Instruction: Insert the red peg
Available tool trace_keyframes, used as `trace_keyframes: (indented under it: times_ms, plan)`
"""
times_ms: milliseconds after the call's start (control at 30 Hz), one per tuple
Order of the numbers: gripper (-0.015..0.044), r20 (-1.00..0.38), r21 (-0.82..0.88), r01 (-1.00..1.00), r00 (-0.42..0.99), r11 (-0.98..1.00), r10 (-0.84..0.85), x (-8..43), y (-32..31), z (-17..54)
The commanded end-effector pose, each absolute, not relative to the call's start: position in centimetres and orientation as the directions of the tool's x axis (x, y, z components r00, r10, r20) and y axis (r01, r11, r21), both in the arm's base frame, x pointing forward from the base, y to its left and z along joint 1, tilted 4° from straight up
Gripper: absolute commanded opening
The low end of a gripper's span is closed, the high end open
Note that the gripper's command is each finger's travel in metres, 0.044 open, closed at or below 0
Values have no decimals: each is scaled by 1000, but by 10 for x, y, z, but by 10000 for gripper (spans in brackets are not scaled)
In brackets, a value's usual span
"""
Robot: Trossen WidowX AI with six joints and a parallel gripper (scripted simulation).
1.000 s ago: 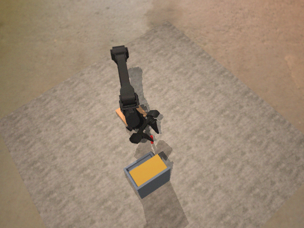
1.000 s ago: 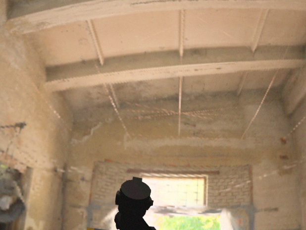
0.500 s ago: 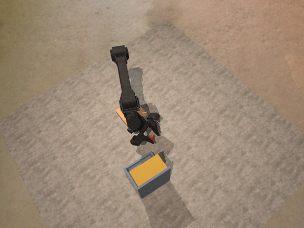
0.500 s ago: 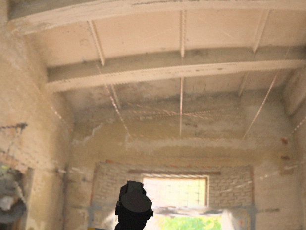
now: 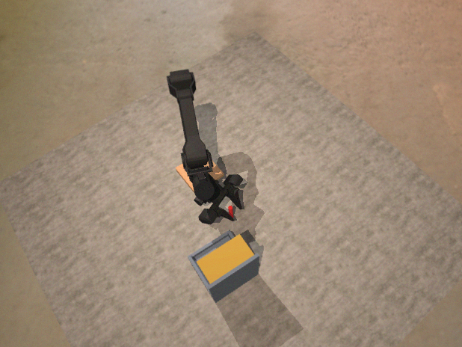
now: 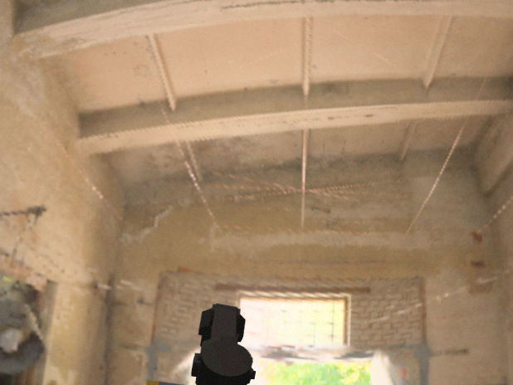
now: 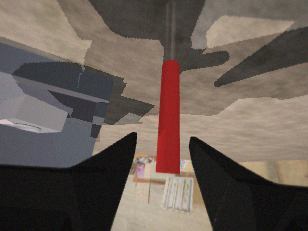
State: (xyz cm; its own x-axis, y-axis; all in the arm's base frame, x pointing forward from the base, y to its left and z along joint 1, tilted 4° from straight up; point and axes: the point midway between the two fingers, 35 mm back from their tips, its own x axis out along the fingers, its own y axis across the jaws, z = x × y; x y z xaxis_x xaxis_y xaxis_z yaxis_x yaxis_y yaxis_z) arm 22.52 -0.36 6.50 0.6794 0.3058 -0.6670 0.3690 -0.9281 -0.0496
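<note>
The red peg (image 5: 230, 211) (image 7: 169, 106) stands upright on the table in front of the box. My gripper (image 5: 238, 214) (image 7: 163, 139) is partly open, with its fingertips on either side of the peg and a visible gap on each side in the wrist view. The blue-grey box (image 5: 237, 278) (image 7: 60, 151) stands close by, with the flat yellow roof (image 5: 226, 258) inside its walls. Through its open front, the wrist view shows the pale block (image 7: 37, 111) with its hole. The exterior view shows neither the peg nor the fingers.
The arm's orange base plate (image 5: 184, 176) is behind the gripper, on the side away from the box. The box's side and back walls rise around the roof. The exterior view shows part of the arm (image 6: 226, 358) low in the view.
</note>
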Motion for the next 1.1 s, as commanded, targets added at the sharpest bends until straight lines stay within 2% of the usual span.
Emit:
trace_keyframes:
  times_ms: [0,167,400,600,1067]
  plan:
    - [220,-670,-54,364,677,-930,304,224,-3,58]
    - [220,-670,-54,364,677,-930,304,223,-3,55]
    - [36,-669,-52,369,677,-928,307,224,-2,57]
    - [0,-669,-52,369,677,-928,307,224,-2,57]
    - [0,-669,-52,367,677,-929,306,225,-4,75]
